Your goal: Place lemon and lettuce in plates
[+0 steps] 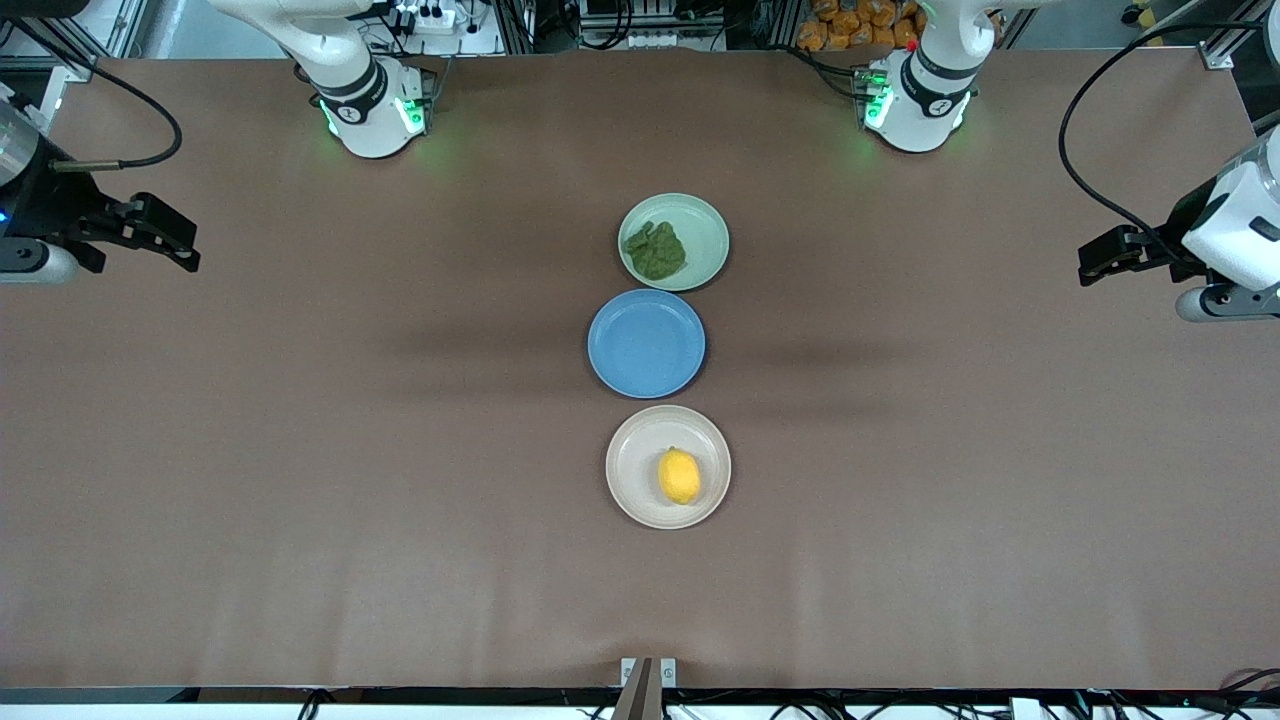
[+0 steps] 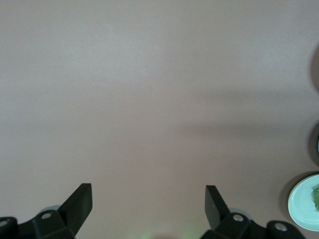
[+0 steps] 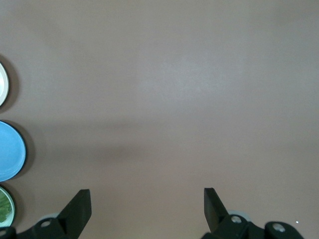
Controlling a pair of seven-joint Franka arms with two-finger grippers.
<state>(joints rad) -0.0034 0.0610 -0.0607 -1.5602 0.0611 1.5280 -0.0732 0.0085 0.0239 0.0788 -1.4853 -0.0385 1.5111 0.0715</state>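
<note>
The lemon [image 1: 679, 476] lies in the beige-pink plate [image 1: 633, 452], the plate nearest the front camera. The lettuce [image 1: 655, 251] lies in the mint green plate [image 1: 706, 232], the plate nearest the robots' bases. My left gripper [image 1: 1098, 262] is open and empty, over bare table at the left arm's end; in the left wrist view [image 2: 148, 195] the mint plate [image 2: 300, 205] and lettuce [image 2: 316, 196] show at the edge. My right gripper [image 1: 172, 240] is open and empty, over bare table at the right arm's end; it also shows in the right wrist view [image 3: 147, 196].
An empty blue plate [image 1: 646, 343] sits between the two other plates, so the three form a row down the table's middle. It also shows in the right wrist view [image 3: 10, 151]. Brown table surface spreads wide on both sides of the row.
</note>
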